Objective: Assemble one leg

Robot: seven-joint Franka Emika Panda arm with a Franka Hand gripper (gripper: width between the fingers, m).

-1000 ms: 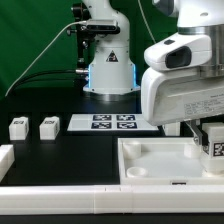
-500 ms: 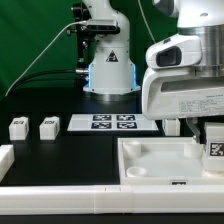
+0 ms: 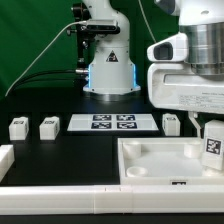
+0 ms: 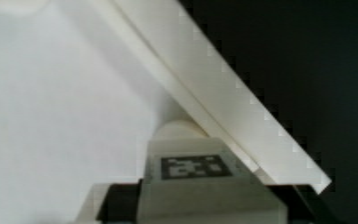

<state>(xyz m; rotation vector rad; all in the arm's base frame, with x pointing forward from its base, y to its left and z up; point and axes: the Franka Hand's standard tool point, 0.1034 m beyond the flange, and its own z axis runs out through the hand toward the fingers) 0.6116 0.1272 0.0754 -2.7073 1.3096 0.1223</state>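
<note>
My gripper (image 4: 202,203) is shut on a leg (image 4: 195,165), a small white block with a black-and-white tag, held between the dark fingers (image 4: 119,202). In the exterior view the held leg (image 3: 212,146) is upright over the right end of the large white tray-like piece (image 3: 150,158). I cannot tell whether it touches the tray. Two more legs (image 3: 17,128) (image 3: 48,127) stand on the black table at the exterior view's left. Another leg (image 3: 171,123) stands just behind the tray.
The marker board (image 3: 112,122) lies flat behind the tray, in front of the arm's base (image 3: 108,70). A white part's corner (image 3: 5,157) shows at the left edge. The tray's raised rim (image 4: 229,95) runs diagonally past the held leg.
The arm's body has shifted toward the exterior view's right, uncovering the leg behind the tray. The held leg has stayed over the tray's right end.
</note>
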